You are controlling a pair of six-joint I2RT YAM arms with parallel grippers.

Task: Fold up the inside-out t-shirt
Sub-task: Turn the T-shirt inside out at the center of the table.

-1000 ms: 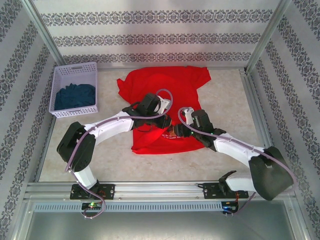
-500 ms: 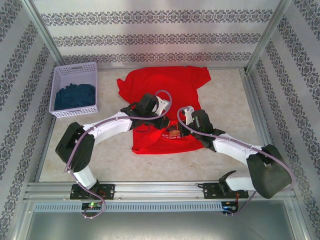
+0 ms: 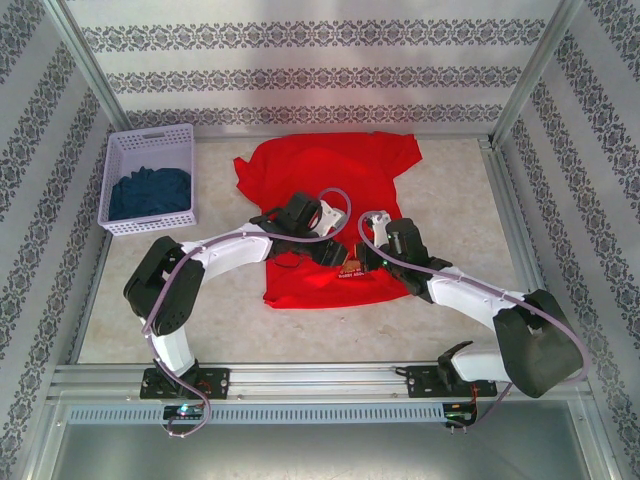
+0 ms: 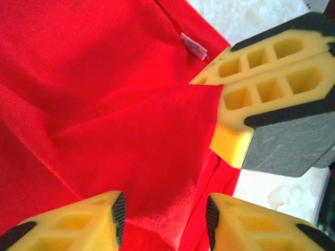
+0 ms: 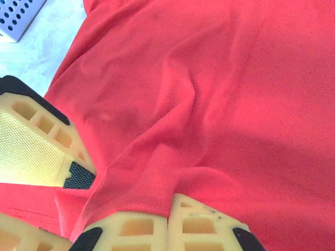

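Observation:
The inside-out t-shirt (image 3: 330,180), bright red, lies spread in the middle of the table with its near hem turned up, showing a small white graphic (image 3: 352,271). Both grippers meet over its lower half. My left gripper (image 3: 338,252) is open; in the left wrist view its jaws (image 4: 165,214) stand apart over a loose red fold. My right gripper (image 3: 365,258) is shut on a pinched fold of the shirt (image 5: 157,178), its yellow fingers pressed together (image 5: 168,217). The left wrist view also shows those shut fingers (image 4: 261,68) holding a cloth corner, and a white label (image 4: 193,46).
A white perforated basket (image 3: 185,132) holding dark blue cloth (image 3: 148,193) stands at the far left; its corner (image 5: 15,15) appears in the right wrist view. Patterned walls and metal posts enclose the table. Bare tabletop (image 3: 450,190) lies right of the shirt.
My right gripper has shut on a fold of the shirt. My left gripper has opened and let go of the cloth, and its arm has shifted slightly right.

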